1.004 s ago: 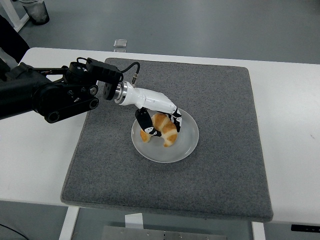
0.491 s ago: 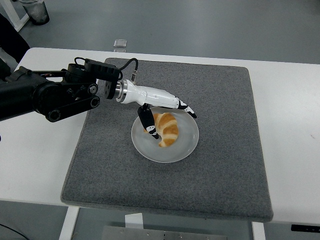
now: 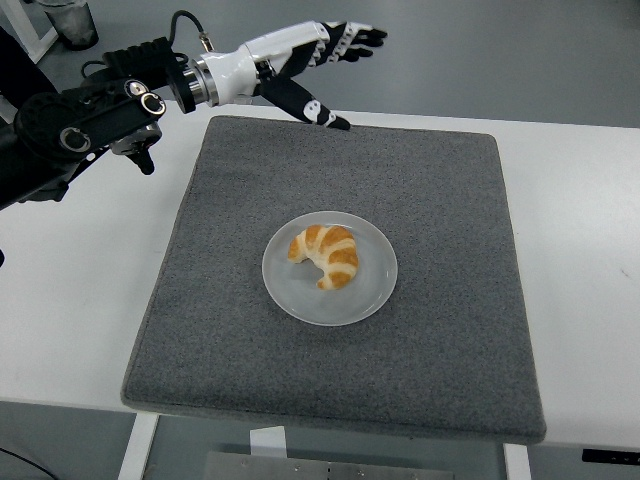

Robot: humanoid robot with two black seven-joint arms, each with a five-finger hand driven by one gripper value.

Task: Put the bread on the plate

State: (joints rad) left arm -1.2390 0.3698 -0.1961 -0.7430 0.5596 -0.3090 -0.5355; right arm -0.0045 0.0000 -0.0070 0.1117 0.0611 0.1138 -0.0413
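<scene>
The bread (image 3: 326, 256) is seen lying on the plate (image 3: 372, 295), light, soft and flaky, best taken gently across its thick middle; the left robot hand (image 3: 320, 62) is held spread and empty above the tabletop's far edge

You see a golden croissant (image 3: 327, 255) with a glossy, banded crust on a smooth, matt, pale translucent-looking plate (image 3: 374, 293). Under it lies a grey mat (image 3: 440, 200) of rough, felt-like cloth on the smooth white table (image 3: 580, 200). The left hand (image 3: 305, 58) has glossy white plastic shells with black joints; its arm (image 3: 80, 120) is matt black.
</scene>
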